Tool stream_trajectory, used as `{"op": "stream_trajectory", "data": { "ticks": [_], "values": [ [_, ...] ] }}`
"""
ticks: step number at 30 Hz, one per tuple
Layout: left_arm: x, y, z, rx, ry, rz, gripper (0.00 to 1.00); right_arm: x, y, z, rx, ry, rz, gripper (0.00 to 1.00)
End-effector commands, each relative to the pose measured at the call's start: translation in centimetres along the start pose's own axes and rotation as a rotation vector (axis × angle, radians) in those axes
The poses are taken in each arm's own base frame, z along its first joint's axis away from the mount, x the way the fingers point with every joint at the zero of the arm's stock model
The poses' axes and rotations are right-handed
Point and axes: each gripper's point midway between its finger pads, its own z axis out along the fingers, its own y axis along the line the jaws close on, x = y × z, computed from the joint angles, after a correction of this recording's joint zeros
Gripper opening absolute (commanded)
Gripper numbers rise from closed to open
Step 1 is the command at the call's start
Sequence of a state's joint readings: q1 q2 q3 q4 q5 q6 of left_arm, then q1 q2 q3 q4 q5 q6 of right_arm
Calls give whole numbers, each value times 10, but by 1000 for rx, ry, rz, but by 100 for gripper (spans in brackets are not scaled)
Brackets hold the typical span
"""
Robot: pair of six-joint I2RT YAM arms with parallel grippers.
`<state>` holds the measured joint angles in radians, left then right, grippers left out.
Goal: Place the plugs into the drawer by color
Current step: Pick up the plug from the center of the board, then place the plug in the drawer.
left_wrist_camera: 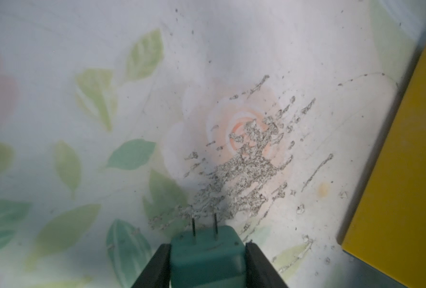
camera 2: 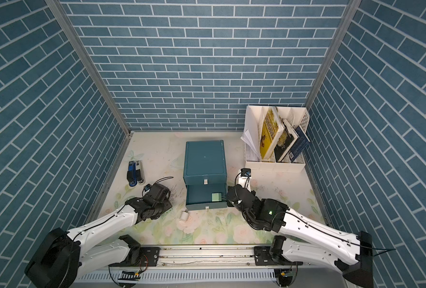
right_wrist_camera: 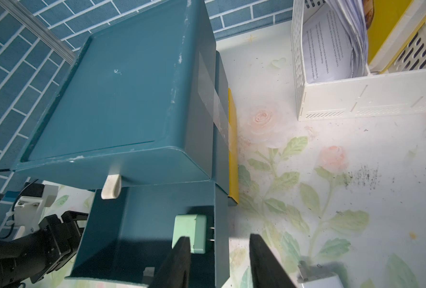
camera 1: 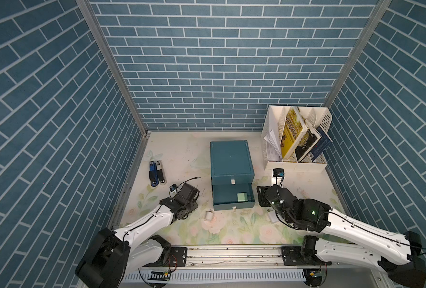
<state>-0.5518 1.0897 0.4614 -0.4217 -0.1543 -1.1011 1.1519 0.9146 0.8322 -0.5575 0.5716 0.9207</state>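
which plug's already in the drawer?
The mint plug lying in the pulled-out drawer. The second mint plug is clamped in the left gripper; two white plugs lie on the table.

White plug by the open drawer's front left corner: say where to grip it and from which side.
Take the white plug across its smooth body sides, coming down from above: it lies on the mat with prongs pointing toward the drawer, sides seemingly clear.

On the counter (camera 1: 232, 232) the drawer cabinet (camera 1: 232, 159) stands centre, staplers (camera 1: 157, 173) to its left, book rack (camera 1: 296, 139) behind-right. A plug (camera 1: 242, 197) lies in the pulled-out drawer (camera 1: 224, 197), right side. A second plug (camera 1: 208, 215) lies before it. A third plug (left_wrist_camera: 207, 256) sits between the left jaws.
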Motion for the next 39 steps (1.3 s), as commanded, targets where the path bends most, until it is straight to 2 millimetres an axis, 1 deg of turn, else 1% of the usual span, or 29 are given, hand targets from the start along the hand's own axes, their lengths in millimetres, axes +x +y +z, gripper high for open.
{"op": "stream_trajectory", "data": {
  "ticks": [1,4,6,7,9,10,12,14,15,16,17,19,20,22,26,27,28,29,30,31,33,35,36,39],
  "values": [
    [-22,-2,-19,-23,-78,21,25,2,-7,-1,16,-6,25,42],
    [-42,-14,-41,-6,-138,43,10,7,-11,0,25,4,21,42],
    [-61,-30,-66,29,-198,65,0,11,-15,1,33,11,26,42],
    [-72,-41,-81,63,-233,76,0,13,-16,1,33,14,31,42],
    [-88,-69,-113,168,-291,118,0,16,-19,1,25,17,40,42],
    [-94,-86,-130,234,-316,147,0,18,-20,1,24,17,44,42],
    [-94,-121,-161,365,-342,217,0,20,-23,0,26,17,50,42],
    [-79,-159,-190,508,-344,314,0,21,-26,0,33,19,52,42],
    [-70,-173,-200,559,-343,356,0,21,-27,0,37,18,52,42],
    [-56,-188,-210,614,-333,408,0,20,-27,-1,39,17,53,42],
    [-41,-201,-218,667,-320,456,0,20,-28,-2,44,15,53,42],
    [-16,-215,-224,716,-300,527,0,16,-30,-5,47,6,60,42],
    [-5,-220,-224,725,-291,558,0,15,-31,-6,49,-1,63,42],
    [6,-222,-216,703,-286,591,0,12,-32,-9,45,-11,71,42],
    [18,-219,-194,651,-260,627,0,11,-31,-12,24,-12,72,43],
    [20,-218,-189,644,-254,631,6,12,-27,-12,2,-9,63,45],
    [22,-216,-184,635,-250,633,20,12,-22,-12,-28,-5,51,48],
    [24,-216,-182,634,-246,639,38,13,-15,-12,-61,4,37,51],
    [25,-216,-180,634,-244,641,52,13,-8,-13,-99,9,25,55],
    [24,-215,-180,632,-249,640,61,14,0,-15,-137,13,8,60],
    [20,-216,-183,630,-267,640,70,19,15,-18,-194,24,-35,65],
    [10,-216,-189,610,-309,638,74,30,30,-20,-236,45,-89,68],
    [3,-217,-194,597,-339,630,76,36,38,-21,-256,56,-120,71],
    [-22,-220,-214,561,-439,606,80,62,64,-28,-319,92,-197,74]
  ]
}}
